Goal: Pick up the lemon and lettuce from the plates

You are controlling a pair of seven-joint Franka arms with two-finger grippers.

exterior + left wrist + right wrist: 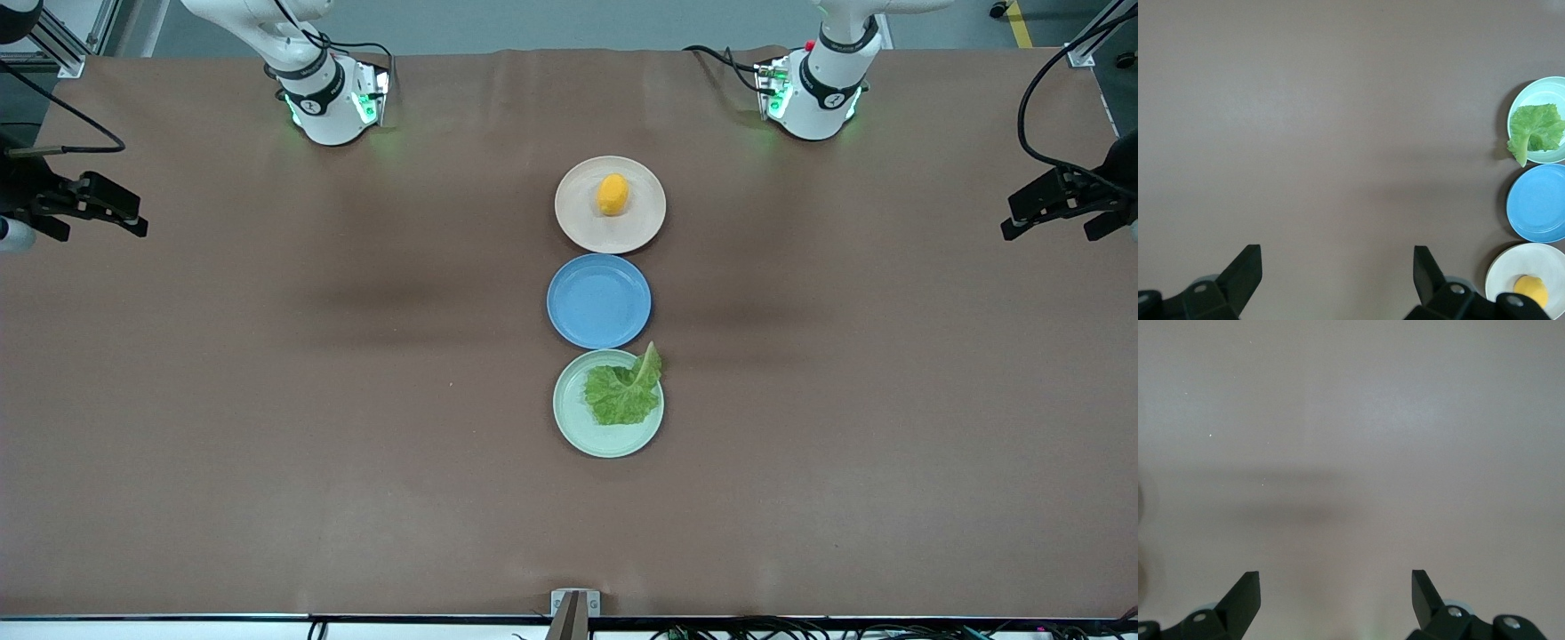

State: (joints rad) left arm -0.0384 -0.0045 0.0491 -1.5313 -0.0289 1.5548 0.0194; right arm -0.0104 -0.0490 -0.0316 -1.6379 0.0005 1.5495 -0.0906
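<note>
lemon (613, 194) on beige plate (578, 220), upper centre | lettuce (624, 391) on green plate (578, 436) — lower centre | left gripper (1053, 206), right gripper (93, 206) — fingers spread, empty

Table cover (267, 400): brown, matt, paper-like sheet, faint creases near arm bases
Beige-pink plate (640, 227), blue plate (578, 311), mint green plate (578, 427): smooth, plastic-looking, soft satin sheen
Lemon (613, 195): orange-yellow skin, matt, finely dimpled
Lettuce (624, 391): crinkled, ruffled leaf surface, dull green, paler stalk tip
Left gripper (1338, 280) and right gripper (1336, 600): black matt plastic-looking fingers, small metal screws
Arm bases (822, 89): glossy white shell
</note>
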